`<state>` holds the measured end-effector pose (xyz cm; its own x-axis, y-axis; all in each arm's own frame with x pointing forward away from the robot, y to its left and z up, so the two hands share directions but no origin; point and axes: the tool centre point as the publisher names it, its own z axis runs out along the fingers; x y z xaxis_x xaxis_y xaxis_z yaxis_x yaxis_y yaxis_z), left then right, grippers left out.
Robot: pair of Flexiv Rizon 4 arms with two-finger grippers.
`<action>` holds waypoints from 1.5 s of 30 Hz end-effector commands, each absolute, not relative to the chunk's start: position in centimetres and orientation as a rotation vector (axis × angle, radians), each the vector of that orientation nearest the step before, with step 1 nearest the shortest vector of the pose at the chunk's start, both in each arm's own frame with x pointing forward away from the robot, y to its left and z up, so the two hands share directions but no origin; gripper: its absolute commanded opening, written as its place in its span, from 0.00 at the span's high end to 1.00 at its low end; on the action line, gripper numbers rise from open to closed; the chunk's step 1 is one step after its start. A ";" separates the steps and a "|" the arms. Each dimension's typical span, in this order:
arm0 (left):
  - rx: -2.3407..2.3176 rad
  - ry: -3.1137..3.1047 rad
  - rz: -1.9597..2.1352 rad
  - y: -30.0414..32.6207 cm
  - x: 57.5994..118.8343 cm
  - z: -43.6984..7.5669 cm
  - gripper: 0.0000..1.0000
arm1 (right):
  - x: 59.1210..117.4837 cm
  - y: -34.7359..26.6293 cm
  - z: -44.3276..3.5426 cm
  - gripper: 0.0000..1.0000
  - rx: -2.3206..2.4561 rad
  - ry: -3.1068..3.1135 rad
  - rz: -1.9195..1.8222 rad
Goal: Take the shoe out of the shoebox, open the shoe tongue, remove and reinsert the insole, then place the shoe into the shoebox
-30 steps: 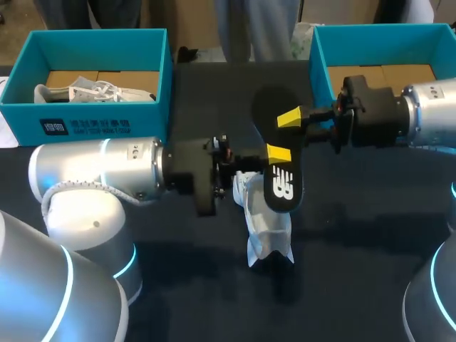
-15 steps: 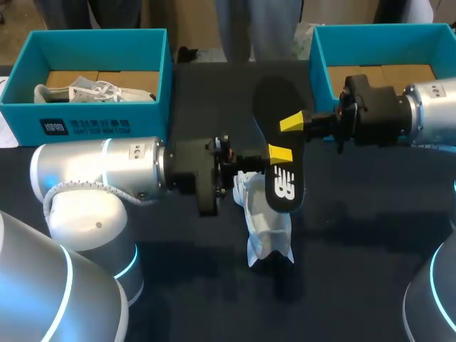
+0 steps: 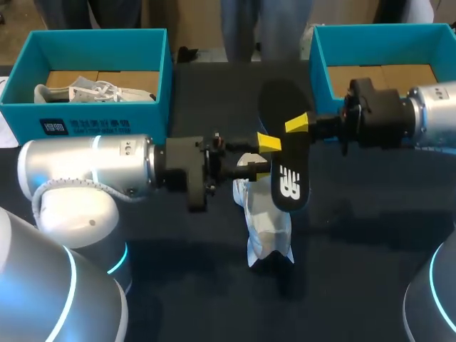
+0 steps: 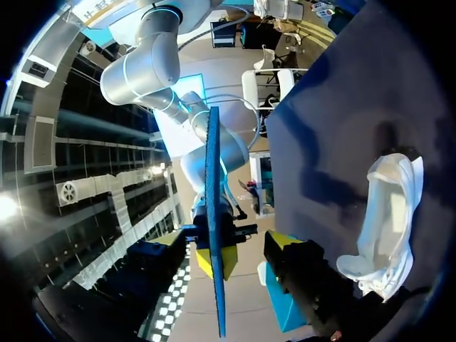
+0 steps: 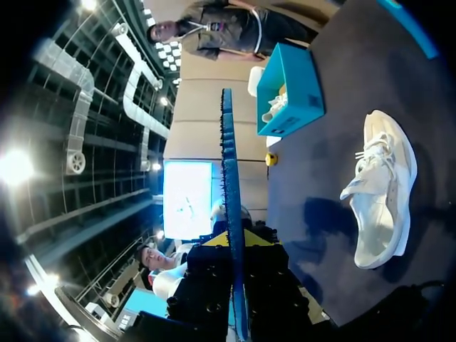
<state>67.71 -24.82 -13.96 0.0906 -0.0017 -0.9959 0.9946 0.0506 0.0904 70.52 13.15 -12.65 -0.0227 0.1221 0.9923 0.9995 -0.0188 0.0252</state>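
One black insole (image 3: 288, 178), judged thin, light and bendy, hangs above mid-table with the right claw (image 3: 299, 127) clamped across its middle. Left claw (image 3: 262, 153) stands just beside it, fingers apart. White shoe (image 3: 265, 224) lies underneath, soft-sided; steady it at the heel.

Access to the shoe (image 3: 267, 228) from above is partly blocked by the raised insole (image 3: 287, 164). Bare table (image 3: 356, 242) is seen beside its toe.

Facing each other across the middle.
Left gripper (image 3: 261, 157) in from 9 o'clock, fingers spread; right gripper (image 3: 297, 125) from 3 o'clock, pinching insole (image 3: 288, 182).
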 end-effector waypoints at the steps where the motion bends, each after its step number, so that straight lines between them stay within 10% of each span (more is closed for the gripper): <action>1: 1.221 1.187 -1.097 -22.1 67.5 -13.7 0.00 | 70.4 12.9 -13.1 1.00 -1.309 -1.299 -1.178; 45: 1.569 1.716 -0.758 -21.3 69.9 -11.2 0.00 | 70.3 12.8 -15.3 1.00 -1.308 -1.268 -1.142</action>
